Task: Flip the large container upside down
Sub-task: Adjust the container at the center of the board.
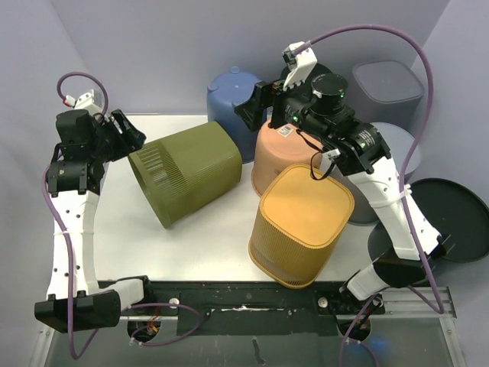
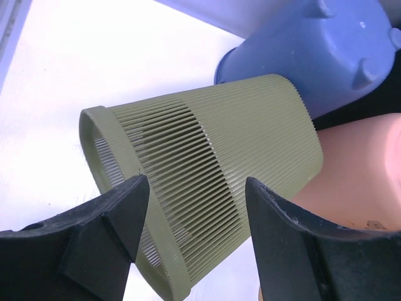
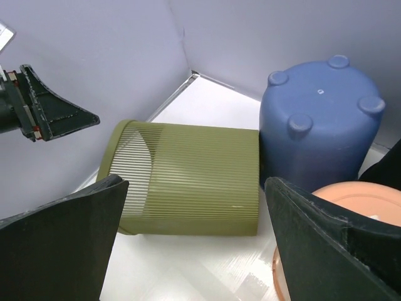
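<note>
The large container (image 1: 187, 172) is an olive-green ribbed bin lying on its side on the white table. Its open mouth faces left and its base rests by the blue bin. My left gripper (image 1: 131, 136) hovers open just beside the rim of that mouth. In the left wrist view the ribbed wall (image 2: 207, 169) lies beyond the gap of the left gripper (image 2: 195, 188), and nothing is clamped. My right gripper (image 1: 246, 107) is open and raised above the base end. In its view the right gripper (image 3: 195, 185) is well clear of the container (image 3: 188, 179).
A blue bin (image 1: 233, 95) stands upside down behind the green one. A peach bin (image 1: 279, 157) and a yellow ribbed bin (image 1: 302, 222) stand upside down to its right. Grey containers (image 1: 386, 84) and a dark round bin (image 1: 451, 214) sit at the far right.
</note>
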You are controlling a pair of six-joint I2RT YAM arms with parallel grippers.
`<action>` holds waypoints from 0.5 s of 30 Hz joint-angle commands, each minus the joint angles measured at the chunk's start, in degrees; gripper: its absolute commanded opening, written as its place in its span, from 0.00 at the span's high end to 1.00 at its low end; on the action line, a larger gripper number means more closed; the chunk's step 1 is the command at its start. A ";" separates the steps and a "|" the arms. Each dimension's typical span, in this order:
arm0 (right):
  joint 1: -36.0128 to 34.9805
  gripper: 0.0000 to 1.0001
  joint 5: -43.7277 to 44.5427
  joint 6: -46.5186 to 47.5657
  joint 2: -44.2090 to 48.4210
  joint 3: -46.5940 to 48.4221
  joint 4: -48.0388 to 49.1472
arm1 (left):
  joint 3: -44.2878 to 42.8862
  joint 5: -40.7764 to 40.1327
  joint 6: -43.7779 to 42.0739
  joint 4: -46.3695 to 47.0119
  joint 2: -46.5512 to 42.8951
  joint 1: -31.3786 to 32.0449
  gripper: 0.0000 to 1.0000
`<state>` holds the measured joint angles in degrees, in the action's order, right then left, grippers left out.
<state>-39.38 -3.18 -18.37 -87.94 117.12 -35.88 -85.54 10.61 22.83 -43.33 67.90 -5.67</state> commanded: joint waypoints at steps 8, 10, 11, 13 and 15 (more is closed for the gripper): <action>-8.87 0.02 -2.95 0.78 -6.82 4.30 4.59 | 8.22 -5.47 3.19 -1.92 -4.94 0.30 0.36; -11.38 0.02 -1.68 1.29 -9.76 6.78 3.43 | 9.95 -4.46 4.03 -1.36 -5.71 0.31 0.36; -12.19 0.02 -0.81 1.17 -11.12 7.66 2.80 | 10.67 -4.03 4.51 -1.02 -6.07 0.31 0.36; -12.78 0.02 0.22 0.70 -13.14 8.67 1.92 | 11.75 -3.84 5.28 -0.77 -6.85 0.31 0.36; -12.84 0.02 0.81 -0.12 -14.01 8.75 1.91 | 12.81 -3.85 6.05 -0.90 -7.41 0.31 0.36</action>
<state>-52.31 -4.93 -18.52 -100.79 123.11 -34.37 -73.54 6.07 26.63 -46.24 63.16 -5.65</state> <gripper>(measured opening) 0.978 0.637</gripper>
